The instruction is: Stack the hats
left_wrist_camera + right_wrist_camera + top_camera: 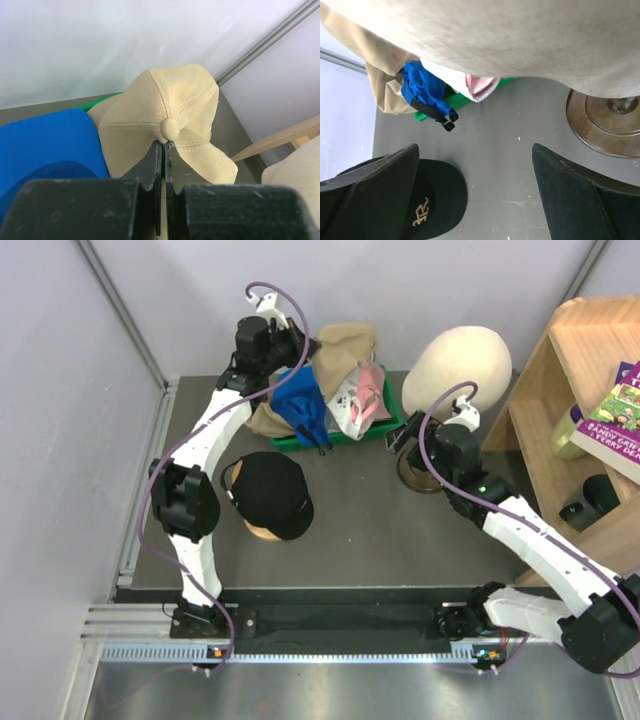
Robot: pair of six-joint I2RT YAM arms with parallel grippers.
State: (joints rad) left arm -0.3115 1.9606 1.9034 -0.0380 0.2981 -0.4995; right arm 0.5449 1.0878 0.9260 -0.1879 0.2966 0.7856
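Three soft hats, a tan fabric cap (345, 345), a blue fabric cap (300, 400) and a pink-and-white fabric cap (360, 400), are heaped in a green plastic bin (385, 430) at far centre in the top view. A black fabric cap (270, 490) sits near left.

In the left wrist view, the left gripper (163, 150) is clenched on the tan fabric cap's crown, just beside its button.

In the right wrist view, the right gripper (474, 150) is released, its fingers spread, close beside the cream foam mannequin head (520, 35).

The gray table (370, 530) carries a green tray (392, 423) heaped with caps at 12 o'clock. A round wooden stand (262, 531) at 9 o'clock bears a black cap (270, 492). At 2 o'clock sits a round wooden base (412, 478). At 3 o'clock a wooden shelf (560, 390) seems to stand on the table, its foot hidden.
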